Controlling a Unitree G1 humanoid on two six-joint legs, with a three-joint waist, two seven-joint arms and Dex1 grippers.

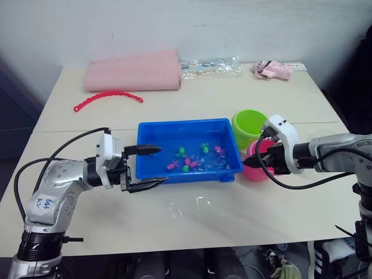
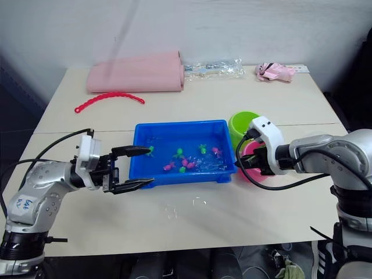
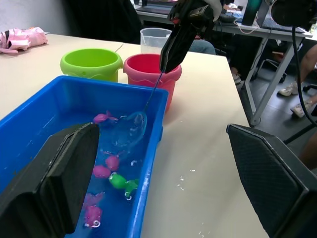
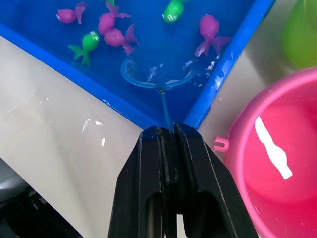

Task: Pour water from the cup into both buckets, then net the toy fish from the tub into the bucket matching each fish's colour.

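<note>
- The left gripper (image 1: 150, 168) hangs over the table's (image 1: 232, 215) near-left part, just off the tub's left end; its two black fingers are spread wide with nothing between them.
- The right gripper (image 4: 168, 136) sits over the near-right part of the table, by the tub's right end and just in front of the pink bucket (image 3: 151, 72); its fingers are pressed together on the thin stick of the net (image 4: 156, 74).
- The net slants down from that grip, its light blue hoop dipped into the water at the tub's right end, close to a pink fish (image 4: 210, 32).
- The tub (image 1: 151, 131) stands mid-table with its long side along the near edge, holding water and several toy fish (image 1: 189, 160), green and pink, loose, most of them in its middle and right part.
- The pink bucket stands just beside the tub's near-right corner; the green bucket (image 1: 249, 125) touches or nearly touches it on the far side.
- The cup (image 3: 154, 38) stands to the right of the two buckets, toward the table's right edge.
- A red beaded strip (image 1: 107, 97) lies on the far-left part.
- Along the far edge lie a pink roll (image 1: 132, 71), a clear plastic bag (image 1: 210, 66) and a pink cloth (image 1: 272, 70).
</note>
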